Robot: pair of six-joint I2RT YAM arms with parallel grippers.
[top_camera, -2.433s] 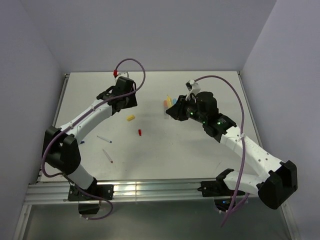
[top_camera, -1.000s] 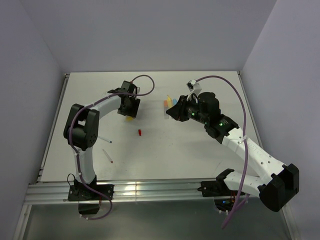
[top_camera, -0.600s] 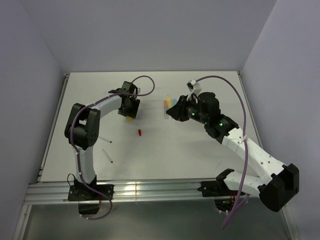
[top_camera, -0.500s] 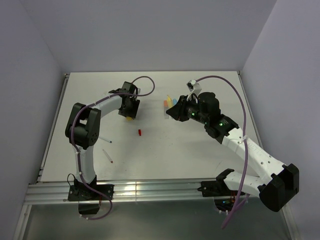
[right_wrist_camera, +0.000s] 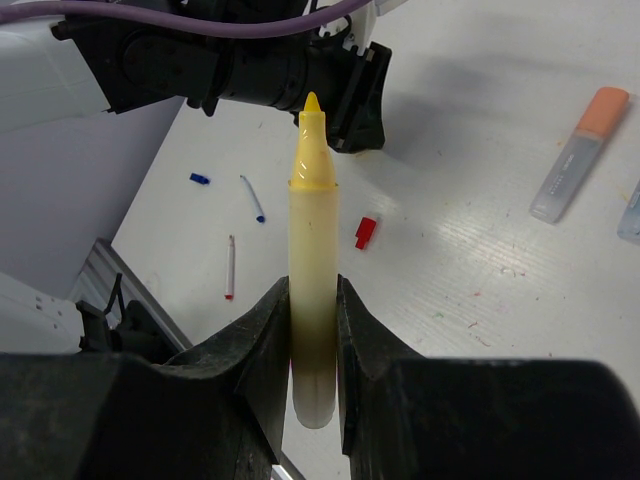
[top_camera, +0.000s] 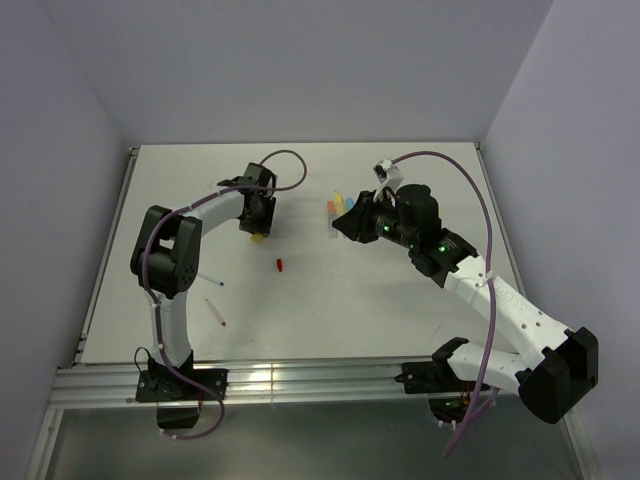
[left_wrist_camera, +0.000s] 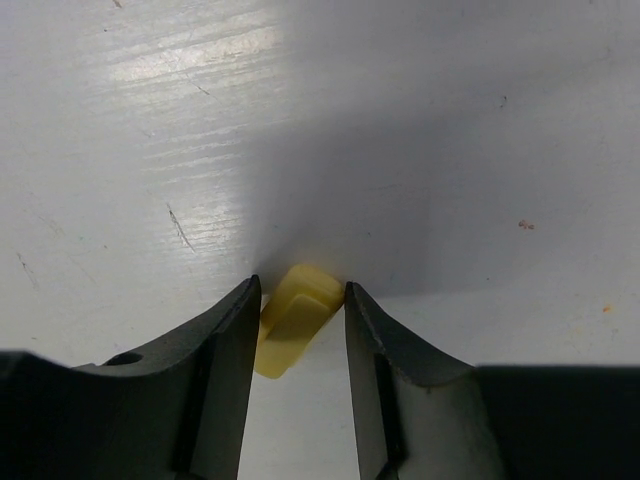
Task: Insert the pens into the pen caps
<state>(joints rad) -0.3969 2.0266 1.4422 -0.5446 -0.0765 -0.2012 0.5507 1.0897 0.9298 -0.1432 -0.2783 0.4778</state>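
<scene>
On my left wrist camera the two fingers (left_wrist_camera: 230, 350) of the left gripper (left_wrist_camera: 300, 296) stand a little apart, one on each side of the yellow cap (left_wrist_camera: 295, 318), which lies on the white table (top_camera: 400, 300). The cap fills almost the whole gap between them and seems to touch both inner faces, but I cannot tell if they already press on it. On the right wrist camera the fingers (right_wrist_camera: 265, 340) of the right gripper (right_wrist_camera: 314, 300) are closed firmly on the pale body of the yellow marker (right_wrist_camera: 312, 230). Its uncapped yellow tip points away from the gripper, toward the left arm. Past that tip, on the table, I see the small red cap (right_wrist_camera: 366, 231), and further to the left a thin white pen with a blue tip (right_wrist_camera: 251, 198), a tiny dark-blue cap (right_wrist_camera: 200, 179) and a thin white pen with a red tip (right_wrist_camera: 229, 268), all apart from each other. To the right lies the orange marker (right_wrist_camera: 580, 152). A piece of the light-blue marker (right_wrist_camera: 630, 215) shows just beside it at the picture edge.
</scene>
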